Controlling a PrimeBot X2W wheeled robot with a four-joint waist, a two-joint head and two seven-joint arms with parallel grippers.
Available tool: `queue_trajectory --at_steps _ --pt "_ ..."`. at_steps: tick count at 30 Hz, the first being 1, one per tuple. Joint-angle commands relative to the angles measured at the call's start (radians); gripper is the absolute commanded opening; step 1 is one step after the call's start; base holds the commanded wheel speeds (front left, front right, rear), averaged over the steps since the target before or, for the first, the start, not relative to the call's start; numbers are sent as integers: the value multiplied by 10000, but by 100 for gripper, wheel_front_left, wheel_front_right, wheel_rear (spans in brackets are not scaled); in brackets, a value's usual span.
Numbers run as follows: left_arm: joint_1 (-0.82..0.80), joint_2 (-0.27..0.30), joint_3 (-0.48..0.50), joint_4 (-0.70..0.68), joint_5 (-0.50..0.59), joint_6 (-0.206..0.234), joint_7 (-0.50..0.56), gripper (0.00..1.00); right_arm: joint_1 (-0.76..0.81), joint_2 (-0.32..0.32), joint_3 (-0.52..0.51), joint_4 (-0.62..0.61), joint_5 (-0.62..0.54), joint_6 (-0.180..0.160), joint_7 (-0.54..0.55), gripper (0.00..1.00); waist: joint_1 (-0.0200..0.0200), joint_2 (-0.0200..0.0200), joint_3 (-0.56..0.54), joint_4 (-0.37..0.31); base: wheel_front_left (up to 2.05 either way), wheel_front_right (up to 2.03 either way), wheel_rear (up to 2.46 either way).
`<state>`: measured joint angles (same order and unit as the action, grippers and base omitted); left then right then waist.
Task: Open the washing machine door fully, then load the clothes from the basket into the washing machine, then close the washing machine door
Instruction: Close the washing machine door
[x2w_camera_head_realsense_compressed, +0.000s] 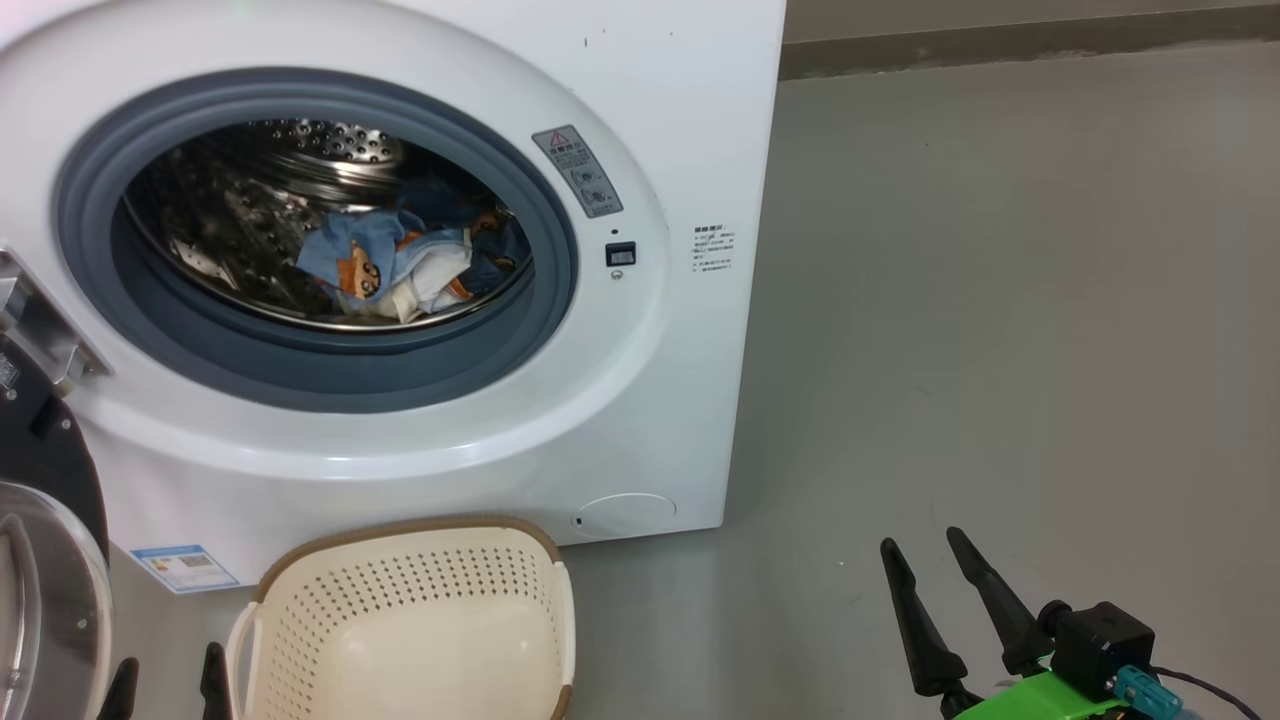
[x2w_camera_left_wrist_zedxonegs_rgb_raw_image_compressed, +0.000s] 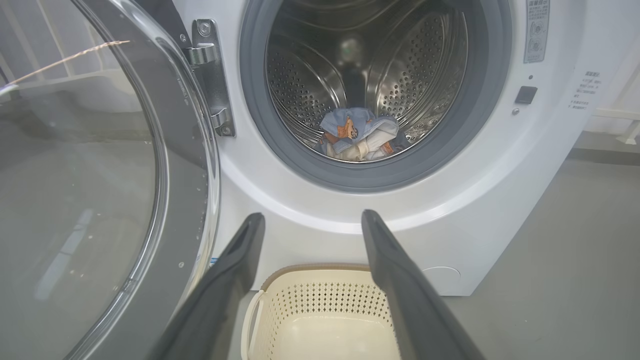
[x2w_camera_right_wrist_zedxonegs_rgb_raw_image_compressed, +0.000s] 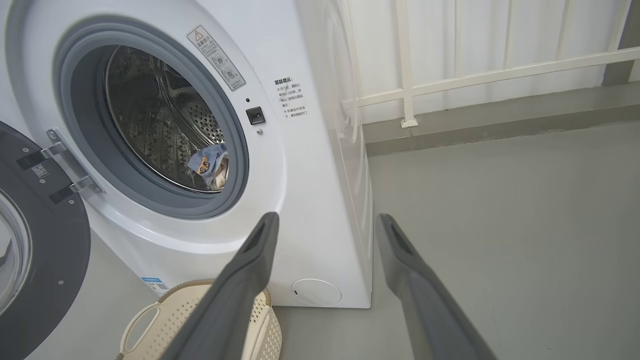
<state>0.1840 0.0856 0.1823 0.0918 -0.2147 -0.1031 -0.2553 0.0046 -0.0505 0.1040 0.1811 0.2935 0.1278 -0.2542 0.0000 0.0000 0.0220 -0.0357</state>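
Nearest, the left gripper (x2w_camera_head_realsense_compressed: 168, 690) shows its 2 dark fingers spread wide with nothing between them. In the head view only their tips rise from the bottom edge, just beside the white handle of the basket (x2w_camera_head_realsense_compressed: 400, 600); whether they touch it is hard to tell there. The right gripper (x2w_camera_head_realsense_compressed: 922, 545) is well apart to the right over bare grey floor (x2w_camera_head_realsense_compressed: 1000, 300), its 2 fingers likewise parted and holding nothing. The cream perforated basket stands on the floor directly before the washing machine (x2w_camera_head_realsense_compressed: 650, 380), its brown rim close under the white front and its pale bottom showing. To the left, the washing machine door (x2w_camera_head_realsense_compressed: 50, 470) is swung out on its metal hinge (x2w_camera_left_wrist_zedxonegs_rgb_raw_image_compressed: 210, 75), its black rim and bulging glass facing away from the opening. Low on the machine front are a small blue label (x2w_camera_head_realsense_compressed: 185, 568) and the round filter cap (x2w_camera_head_realsense_compressed: 625, 515). Past the grey-blue gasket (x2w_camera_head_realsense_compressed: 330, 370), the clothes (x2w_camera_head_realsense_compressed: 400, 265) lie as a light blue bundle with orange-brown prints and white lining on the bottom of the perforated steel drum (x2w_camera_head_realsense_compressed: 300, 170). Farthest back, a white railing (x2w_camera_right_wrist_zedxonegs_rgb_raw_image_compressed: 475, 75) runs along the wall.
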Motion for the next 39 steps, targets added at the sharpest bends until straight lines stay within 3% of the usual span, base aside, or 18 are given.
queue_trajectory --at_steps 1,12,29,39 --pt "-476 99 419 -171 91 -76 -65 100 -38 3 246 -206 32 29 -76 100 0 0 10 7 0 0 0" --pt "-584 42 560 -70 269 -151 -65 100 10 3 275 -164 117 29 -76 100 0 0 24 18 -41 41 0" --pt "-840 2 742 -173 364 -234 -65 100 -65 3 219 -162 242 29 -76 100 0 0 184 4 -182 182 0" --pt "-897 -38 675 -332 406 -263 -65 100 -70 3 189 -187 241 29 -76 100 0 0 149 45 -80 80 0"
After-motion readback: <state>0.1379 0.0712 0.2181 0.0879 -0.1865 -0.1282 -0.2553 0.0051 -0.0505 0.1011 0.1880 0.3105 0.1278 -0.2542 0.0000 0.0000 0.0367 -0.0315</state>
